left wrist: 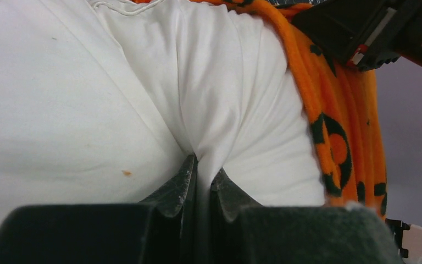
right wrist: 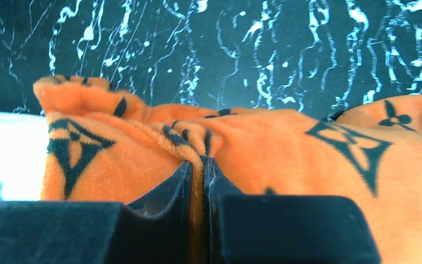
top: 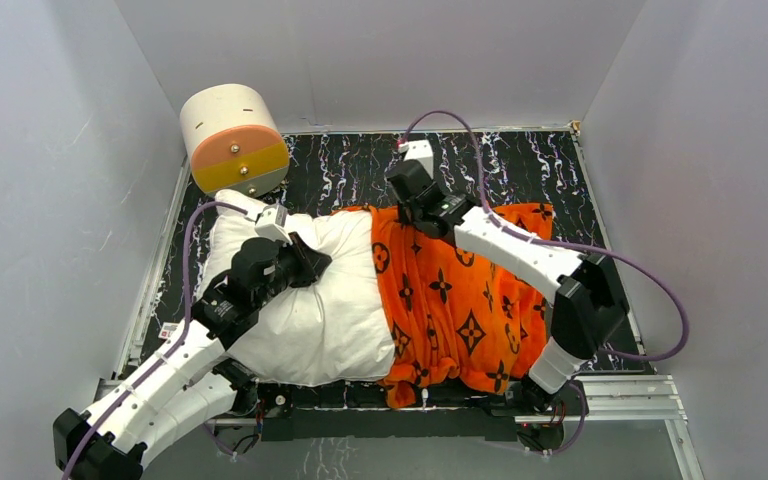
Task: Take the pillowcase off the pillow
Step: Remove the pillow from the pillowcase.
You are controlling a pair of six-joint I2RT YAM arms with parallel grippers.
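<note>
1. While its left half lies bare and white, the pillow (top: 305, 310) stretches across the middle of the top view, and the pillowcase (top: 455, 300) is bunched over its right half, from the center to right of center.
2. Orange plush folds run from the upper edge of the pillow to its lower edge, printed with black flower and circle motifs.
3. Left of center in the top view, the left tool (left wrist: 203, 170) is pressed together on a pinch of white pillow fabric, which gathers into creases at its tips.
4. Just above center, the right tool (right wrist: 198, 165) is clamped on a ridge of the pillowcase at its upper edge.
5. Everything rests on a black, white-veined tabletop (top: 530, 165); a cream-and-orange cylinder (top: 232, 138) stands at the upper left, near the pillow's corner.
</note>
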